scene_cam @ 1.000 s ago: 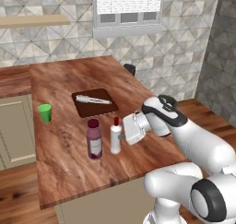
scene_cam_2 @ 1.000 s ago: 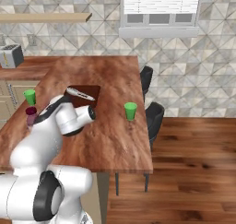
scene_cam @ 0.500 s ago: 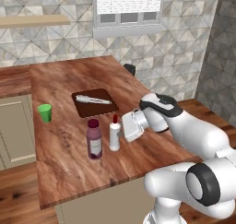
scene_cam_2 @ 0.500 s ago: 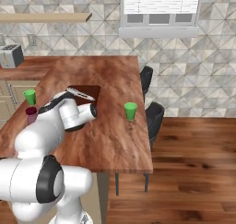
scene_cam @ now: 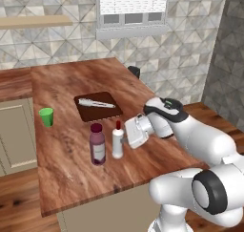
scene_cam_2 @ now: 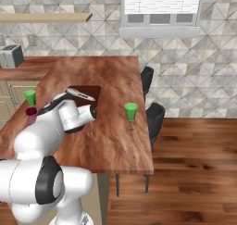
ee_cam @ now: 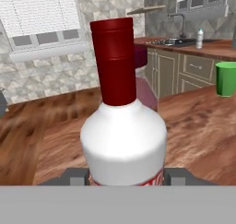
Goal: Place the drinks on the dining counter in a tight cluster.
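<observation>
The slim white bottle [scene_cam: 117, 141] with a red cap stands upright on the reddish-brown dining counter [scene_cam: 71, 178], close to the right of the wide dark-purple bottle [scene_cam: 97, 145]. My gripper [scene_cam: 124, 139] reaches in from the right and is shut on the white bottle's body. In the hand view the white bottle [ee_cam: 123, 140] stands between my fingertips [ee_cam: 177, 175], and the purple bottle [ee_cam: 146, 87] shows right behind it. From the right base view my arm hides the white bottle, and the purple bottle's maroon cap [scene_cam_2: 31, 112] peeks out at the left.
A dark cutting board [scene_cam: 97, 107] with a knife lies behind the bottles. One green cup [scene_cam: 46, 117] stands at the counter's left, another [scene_cam_2: 131, 112] near its right edge. Two dark chairs [scene_cam_2: 153, 115] sit beside that edge. A small bottle [ee_cam: 199, 38] stands by the far sink.
My hand has edged a little to the left with the white bottle, which stays close beside the purple one. Nothing else has moved.
</observation>
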{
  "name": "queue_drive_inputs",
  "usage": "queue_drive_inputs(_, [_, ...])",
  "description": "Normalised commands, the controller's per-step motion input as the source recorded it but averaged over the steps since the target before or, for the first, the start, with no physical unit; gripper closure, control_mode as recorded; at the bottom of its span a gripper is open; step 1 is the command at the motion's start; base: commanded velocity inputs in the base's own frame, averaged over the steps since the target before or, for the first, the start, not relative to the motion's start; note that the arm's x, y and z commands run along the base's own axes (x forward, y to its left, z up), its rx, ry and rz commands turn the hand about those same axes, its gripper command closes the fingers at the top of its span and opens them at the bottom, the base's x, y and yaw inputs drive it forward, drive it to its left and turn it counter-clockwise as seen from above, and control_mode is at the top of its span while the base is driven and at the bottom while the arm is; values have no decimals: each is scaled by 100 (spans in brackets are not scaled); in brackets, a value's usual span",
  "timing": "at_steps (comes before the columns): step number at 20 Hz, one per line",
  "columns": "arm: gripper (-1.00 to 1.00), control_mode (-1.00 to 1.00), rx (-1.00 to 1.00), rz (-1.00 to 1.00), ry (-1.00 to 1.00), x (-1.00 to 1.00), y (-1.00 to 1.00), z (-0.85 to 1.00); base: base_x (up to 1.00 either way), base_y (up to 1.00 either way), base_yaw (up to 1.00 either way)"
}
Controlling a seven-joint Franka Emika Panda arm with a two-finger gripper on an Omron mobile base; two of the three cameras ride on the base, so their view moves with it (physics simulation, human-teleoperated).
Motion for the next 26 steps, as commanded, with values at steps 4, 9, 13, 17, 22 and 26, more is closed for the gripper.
queue_drive_inputs(4, [100, -100, 0, 0, -7, 20, 8, -21, 0, 0, 0])
queue_drive_inputs(9, [100, -100, 0, 0, 0, 11, 4, -4, 0, 0, 0])
queue_drive_inputs(13, [100, -100, 0, 0, 0, 4, 0, -6, 0, 0, 0])
queue_drive_inputs(17, [100, -100, 0, 0, 0, 15, 0, -24, 0, 0, 0])
queue_drive_inputs(22, [100, -100, 0, 0, 0, 10, 0, -19, 0, 0, 0])
queue_drive_inputs(26, [100, -100, 0, 0, 0, 4, 0, -18, 0, 0, 0])
